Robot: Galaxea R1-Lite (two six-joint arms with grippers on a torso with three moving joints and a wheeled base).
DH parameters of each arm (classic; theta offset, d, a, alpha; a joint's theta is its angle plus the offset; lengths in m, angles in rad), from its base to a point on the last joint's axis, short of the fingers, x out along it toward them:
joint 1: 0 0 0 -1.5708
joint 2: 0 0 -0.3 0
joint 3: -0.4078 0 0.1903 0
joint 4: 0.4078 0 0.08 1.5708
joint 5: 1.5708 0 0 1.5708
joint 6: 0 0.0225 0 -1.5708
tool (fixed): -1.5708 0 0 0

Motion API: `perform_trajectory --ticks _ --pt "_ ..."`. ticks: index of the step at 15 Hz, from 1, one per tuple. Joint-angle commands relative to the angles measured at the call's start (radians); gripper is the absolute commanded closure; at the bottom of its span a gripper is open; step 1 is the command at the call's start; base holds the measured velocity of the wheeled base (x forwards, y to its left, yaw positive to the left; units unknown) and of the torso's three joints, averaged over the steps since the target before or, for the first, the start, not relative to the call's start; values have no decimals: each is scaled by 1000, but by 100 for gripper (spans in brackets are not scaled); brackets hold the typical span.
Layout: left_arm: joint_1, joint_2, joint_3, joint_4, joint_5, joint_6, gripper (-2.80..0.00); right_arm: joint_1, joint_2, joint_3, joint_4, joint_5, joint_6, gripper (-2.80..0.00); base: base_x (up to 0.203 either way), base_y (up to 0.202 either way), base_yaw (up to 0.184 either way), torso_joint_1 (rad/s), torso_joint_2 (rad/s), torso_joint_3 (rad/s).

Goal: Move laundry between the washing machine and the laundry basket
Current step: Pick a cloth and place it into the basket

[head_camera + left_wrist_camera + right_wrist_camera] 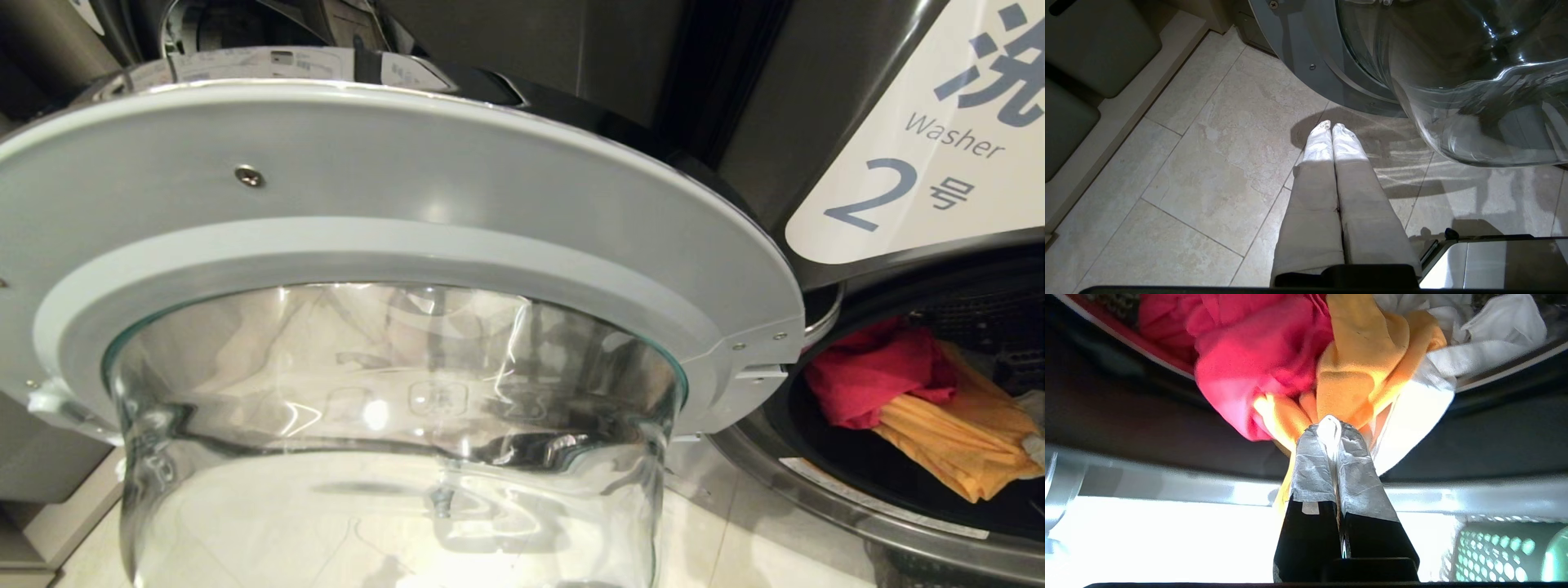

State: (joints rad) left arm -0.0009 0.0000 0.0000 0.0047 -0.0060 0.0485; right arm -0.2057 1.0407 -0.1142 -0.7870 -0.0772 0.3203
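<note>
- Left: I am keeping the left gripper idle, its arm pointing nearly level over the tiled floor; the two taped fingers are pressing flat against each other, clenched on nothing.
- Left to centre: the washing machine's open door is filling most of my head view, its grey inner ring facing me and its clear glass bowl bulging toward the camera. In the left wrist view the same bowl is hanging just beside the left gripper, apart from it.
- Right of centre: the washing machine, dark grey with a white label reading "Washer 2", is standing with its drum mouth uncovered at the lower right of the head view.
- Right: the laundry is lying at the drum's mouth, the red-pink garment to the left and the orange one beside it, touching it.
- Far right: neither arm is showing in the head view. In the right wrist view I am reaching the right gripper up toward the drum opening; its fingers are pinching the orange garment, with its cloth bunching right at the tips and the red-pink garment alongside.
- The laundry basket, green with round holes, is sitting below the drum's chrome rim, beside the right arm.
</note>
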Motion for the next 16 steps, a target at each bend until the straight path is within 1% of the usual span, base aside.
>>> perform_trajectory --ticks 1,6,10,12,14,16 --pt "-1 0 2 0 0 1 0 0 -142 9 57 3 -17 0 0 0 0 0 0 0" --pt "1 0 2 0 0 1 0 -2 -385 11 254 4 -40 0 0 0 0 0 0 0" --pt "-1 0 2 0 0 1 0 -3 -519 -3 334 0 -65 0 0 0 0 0 0 0" --pt "1 0 2 0 0 1 0 -3 -588 -22 416 4 -81 0 0 0 0 0 0 0" --pt "1 0 2 0 0 1 0 -4 -621 -53 479 9 -103 0 0 0 0 0 0 0" --pt "-1 0 2 0 0 1 0 -4 -624 -72 499 12 -121 0 0 0 0 0 0 0"
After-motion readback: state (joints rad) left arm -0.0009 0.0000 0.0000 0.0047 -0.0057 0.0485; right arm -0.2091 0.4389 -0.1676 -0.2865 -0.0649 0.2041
